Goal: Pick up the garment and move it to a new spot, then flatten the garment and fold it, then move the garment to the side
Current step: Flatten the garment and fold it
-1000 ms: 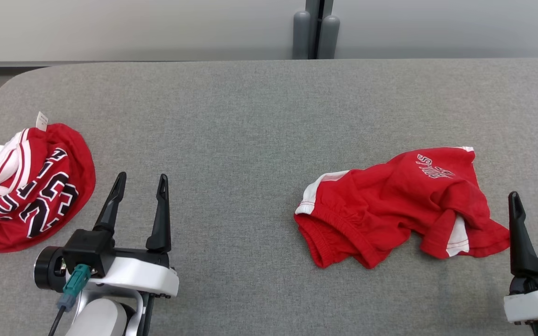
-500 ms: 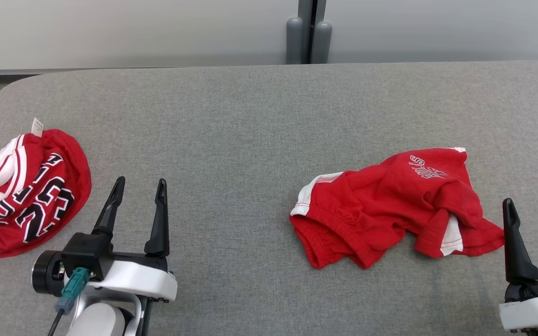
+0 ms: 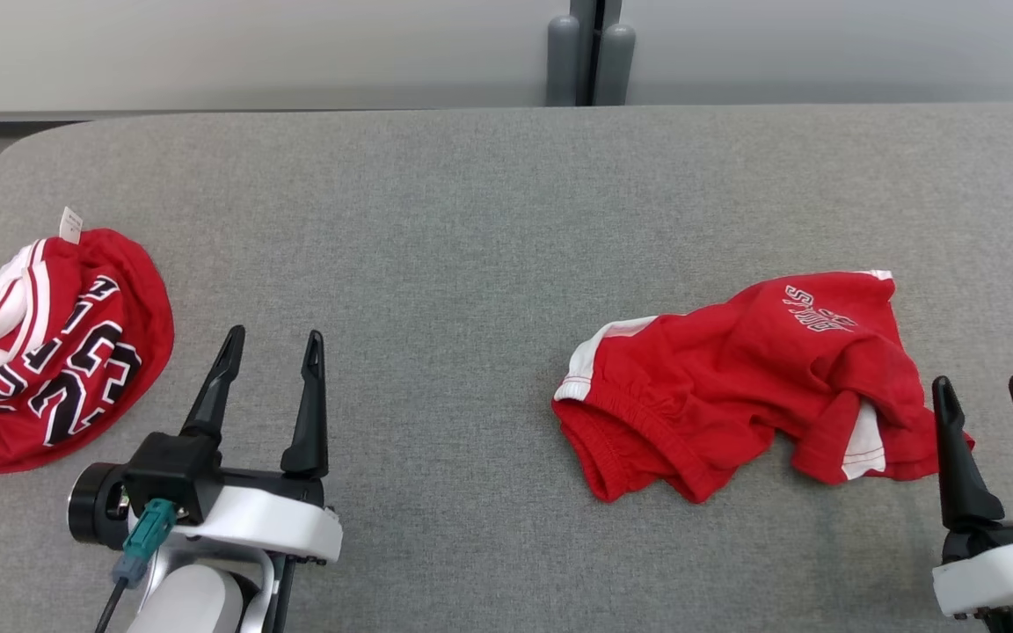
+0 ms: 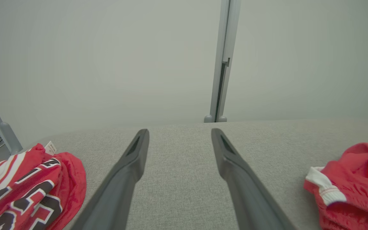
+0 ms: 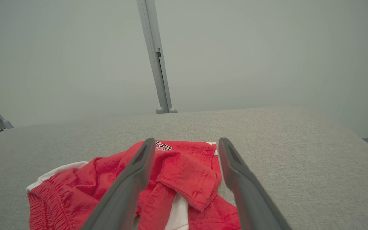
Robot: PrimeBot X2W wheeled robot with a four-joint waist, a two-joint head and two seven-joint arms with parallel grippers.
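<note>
The red shorts (image 3: pixel 735 378) are seen crumpled at the right of the grey table (image 3: pixel 471 220), nothing yet lifted, flattened or folded, the right gripper (image 3: pixel 979 382) and left gripper (image 3: pixel 274 332) held spread and empty.

You see red shorts (image 3: pixel 735 387) with white trim on the grey table (image 3: pixel 436 229); left of them, a red jersey (image 3: pixel 76 352) with white-edged black numerals.

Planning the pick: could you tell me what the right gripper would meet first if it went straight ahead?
Probably the shorts: their near leg lies ahead of the open right gripper, though its height above them is unclear.
</note>
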